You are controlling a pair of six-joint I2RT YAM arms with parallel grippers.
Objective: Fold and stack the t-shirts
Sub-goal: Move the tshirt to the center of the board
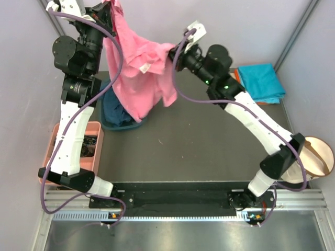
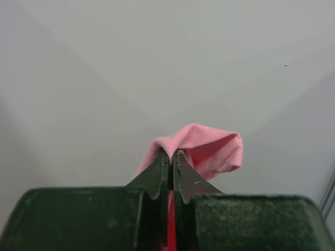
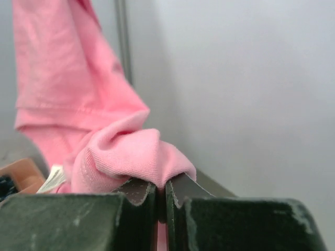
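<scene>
The pink t-shirt [image 1: 138,78] is held aloft, pinched tight by the left gripper [image 2: 171,157] and right gripper [image 3: 161,183], seemingly to be spread for folding.

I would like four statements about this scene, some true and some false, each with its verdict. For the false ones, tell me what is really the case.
1. The left gripper and the right gripper both have their fingers shut on the pink t-shirt. True.
2. The pink t-shirt lies flat on the table. False: it hangs in the air between the two grippers.
3. The turquoise t-shirt lies at the far right of the table, with no gripper on it. True.
4. The navy t-shirt is in the salmon tray. False: it sits in the teal basin, under the hanging pink t-shirt.
</scene>
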